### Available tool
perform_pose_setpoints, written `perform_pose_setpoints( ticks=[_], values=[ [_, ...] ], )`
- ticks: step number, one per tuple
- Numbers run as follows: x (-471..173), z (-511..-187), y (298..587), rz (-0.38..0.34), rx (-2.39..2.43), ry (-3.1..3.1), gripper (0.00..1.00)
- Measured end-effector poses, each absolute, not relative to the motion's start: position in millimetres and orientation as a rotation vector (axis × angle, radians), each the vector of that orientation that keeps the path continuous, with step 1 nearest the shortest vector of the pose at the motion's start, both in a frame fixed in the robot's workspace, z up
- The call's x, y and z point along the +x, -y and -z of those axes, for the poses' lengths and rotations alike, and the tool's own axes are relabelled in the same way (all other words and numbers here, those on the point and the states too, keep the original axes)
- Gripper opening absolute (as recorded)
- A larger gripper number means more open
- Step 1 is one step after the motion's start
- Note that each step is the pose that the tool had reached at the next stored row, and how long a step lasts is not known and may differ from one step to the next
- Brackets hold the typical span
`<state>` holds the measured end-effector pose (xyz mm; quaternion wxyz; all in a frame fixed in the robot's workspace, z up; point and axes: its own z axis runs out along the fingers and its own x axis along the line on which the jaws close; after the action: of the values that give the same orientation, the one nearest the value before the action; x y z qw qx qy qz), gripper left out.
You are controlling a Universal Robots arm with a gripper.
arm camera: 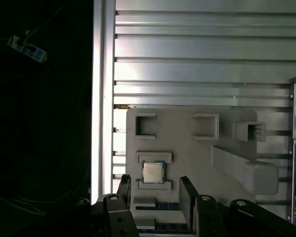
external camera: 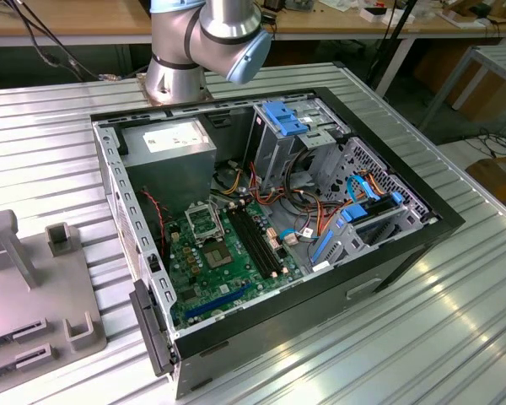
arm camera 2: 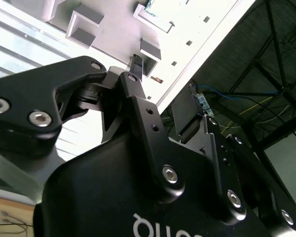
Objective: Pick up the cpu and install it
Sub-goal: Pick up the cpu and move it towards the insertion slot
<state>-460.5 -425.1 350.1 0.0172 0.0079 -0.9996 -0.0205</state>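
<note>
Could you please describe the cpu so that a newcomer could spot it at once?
Find the grey fixture plate on the ribbed metal table, beside the open computer case. The cpu lies flat between two raised brackets; it is the only silvery square chip there.

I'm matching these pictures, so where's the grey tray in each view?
Exterior view: grey tray at the exterior view's left, beside the computer case.
First wrist view: tray beyond the open claw, holding the chip.
Second wrist view: tray behind the claw.
Shared landmark: ribbed metal table.
</note>
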Motion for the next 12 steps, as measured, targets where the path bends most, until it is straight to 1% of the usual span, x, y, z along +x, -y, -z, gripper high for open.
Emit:
perform_pose_setpoints(
  ticks=[12],
  values=[
    [-460.5, -350.1, 425.1, 0.064, 0.026, 3.106, 0.52]
  ],
)
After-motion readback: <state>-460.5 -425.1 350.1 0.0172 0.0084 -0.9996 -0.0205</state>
